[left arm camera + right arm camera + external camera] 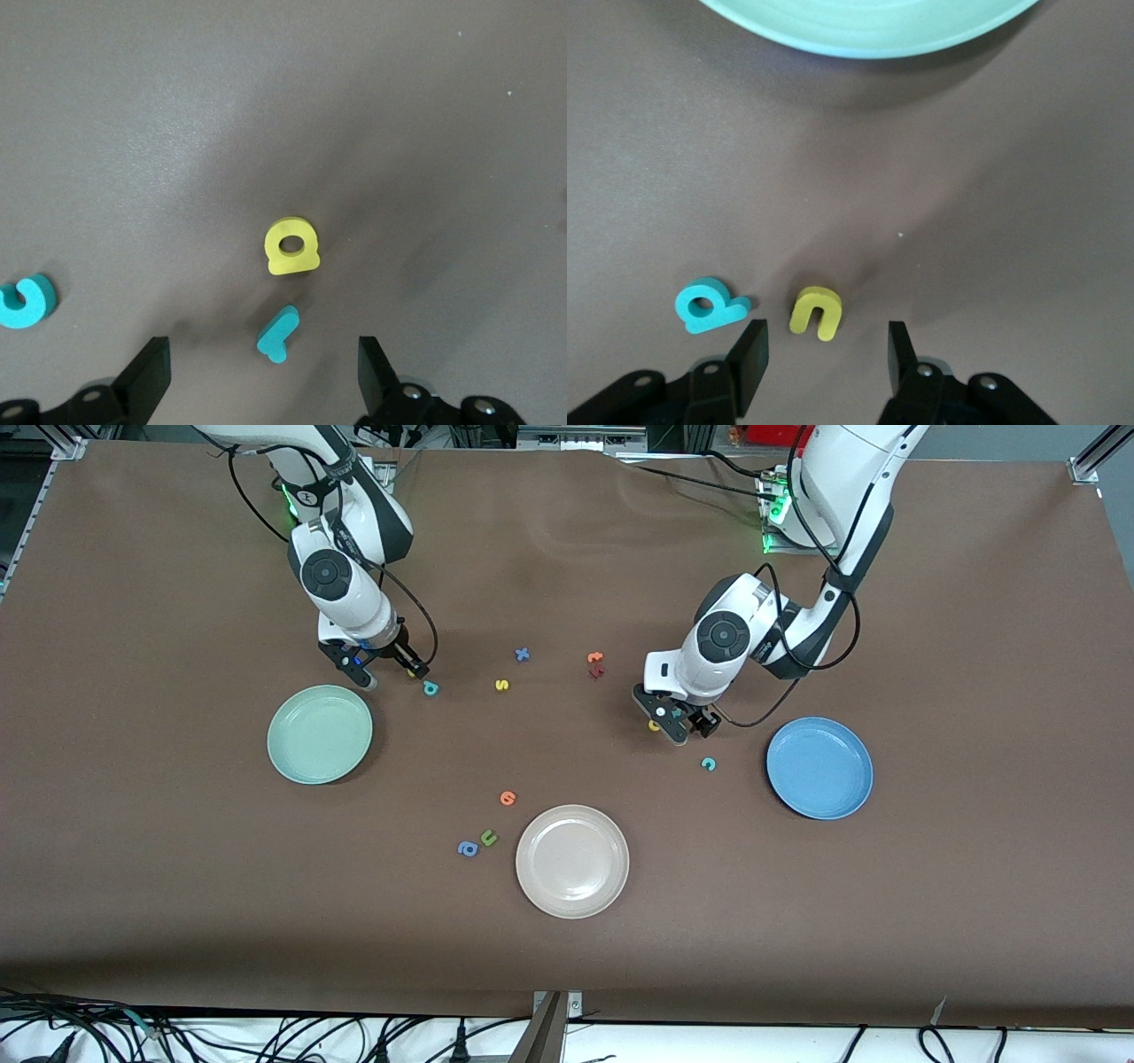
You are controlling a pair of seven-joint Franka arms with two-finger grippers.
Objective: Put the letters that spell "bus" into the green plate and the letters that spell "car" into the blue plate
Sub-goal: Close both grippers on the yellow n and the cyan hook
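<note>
Brown table [177, 921], front view: beige plate [572, 861] sits between green plate [320, 734] and blue plate [819, 768]. Left wrist view: left gripper [266, 372], spread, flanks teal r [277, 333] beside yellow a [291, 247]. Right wrist view: right gripper [824, 354], spread, faces yellow u [816, 313]; teal b [709, 305] lies beside.

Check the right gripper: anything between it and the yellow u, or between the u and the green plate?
Nothing visible. The right gripper is open over the yellow u; the teal b lies beside the u, apart. Only bare table lies between the u and the green plate.

Green plate [320, 734] mint; blue plate [819, 768] medium blue; table [886, 921] brown.
</note>
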